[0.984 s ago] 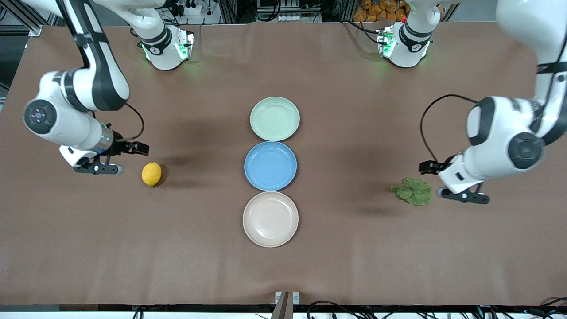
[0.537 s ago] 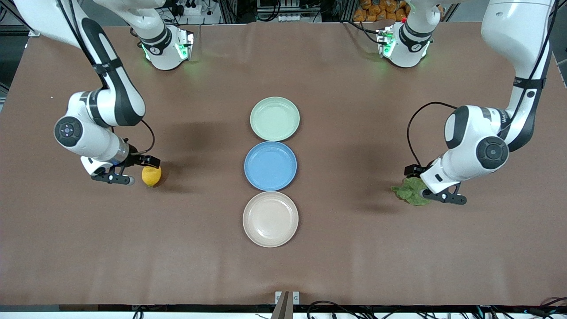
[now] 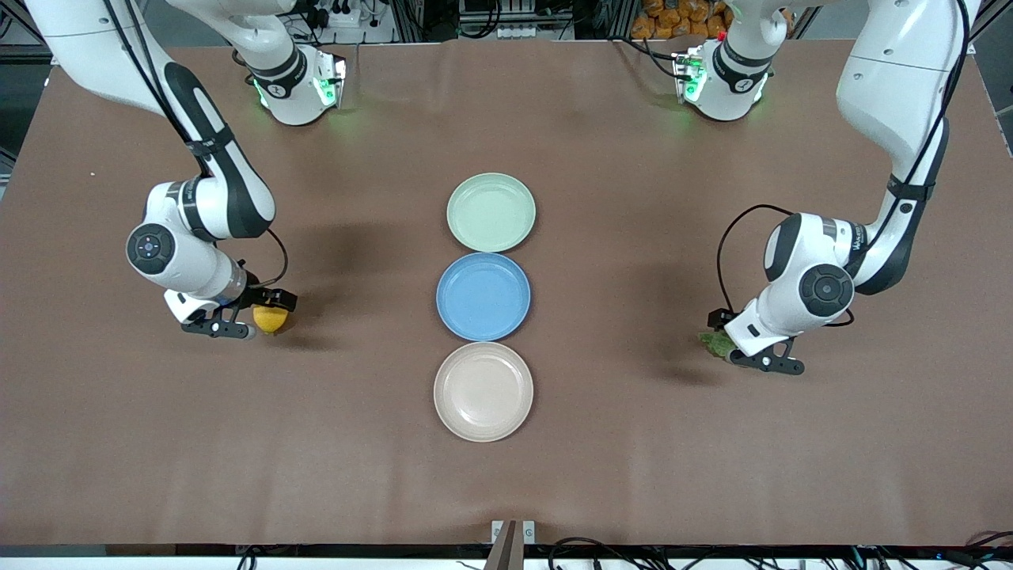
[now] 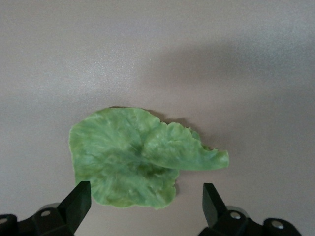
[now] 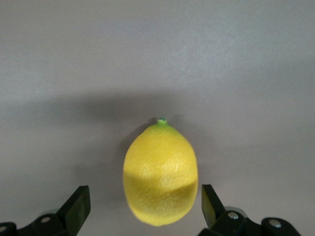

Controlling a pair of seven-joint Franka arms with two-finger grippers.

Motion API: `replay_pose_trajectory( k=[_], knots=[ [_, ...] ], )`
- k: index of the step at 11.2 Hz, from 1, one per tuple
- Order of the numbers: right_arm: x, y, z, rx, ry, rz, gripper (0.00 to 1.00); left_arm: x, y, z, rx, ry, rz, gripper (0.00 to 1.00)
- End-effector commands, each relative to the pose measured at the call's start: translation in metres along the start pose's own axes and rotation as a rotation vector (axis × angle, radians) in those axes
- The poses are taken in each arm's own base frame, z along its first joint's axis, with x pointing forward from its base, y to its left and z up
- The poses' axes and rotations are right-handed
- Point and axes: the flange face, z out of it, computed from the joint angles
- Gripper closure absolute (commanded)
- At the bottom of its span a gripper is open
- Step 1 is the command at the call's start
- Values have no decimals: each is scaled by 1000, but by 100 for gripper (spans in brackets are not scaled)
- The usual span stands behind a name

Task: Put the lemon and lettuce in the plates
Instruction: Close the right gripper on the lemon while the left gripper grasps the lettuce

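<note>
Front view: right pincer (image 3: pixel 255 326) over lemon (image 3: pixel 271 319).

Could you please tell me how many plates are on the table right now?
3, in a row mid-table: green plate farthest from the front camera, blue plate in the middle, beige plate nearest. None appears hidden.

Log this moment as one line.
right gripper: open over lemon | left gripper: open over lettuce | mint plate, cream plate: empty

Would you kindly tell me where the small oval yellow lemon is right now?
The small oval yellow lemon lies on the brown table toward the right arm's end, apart from the plates, with the open right end effector straddling it.
</note>
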Motion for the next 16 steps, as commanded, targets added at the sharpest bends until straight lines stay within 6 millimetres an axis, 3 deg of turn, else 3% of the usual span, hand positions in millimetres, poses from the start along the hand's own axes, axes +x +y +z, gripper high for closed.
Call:
replay_pose_trajectory(
  k=[1,4,6,9,11,15,16],
  knots=[
    [4,10,13,-36,24,-12,0,5,13,1,18,22,-26,0],
    [6,13,22,-32,29,-5,7,6,15,17,8,26,-22,0],
    [6,15,29,-32,22,1,23,7,16,24,3,31,-22,0],
    [9,14,25,-26,25,30,99,8,18,25,1,35,-28,0],
    [15,-14,13,-22,48,80,100,9,19,30,-5,50,-39,0],
    [29,-90,-27,1,91,173,100,12,26,42,-19,78,-38,0],
    [33,-108,-41,13,101,202,100,12,24,42,-21,87,-42,57]
  ],
)
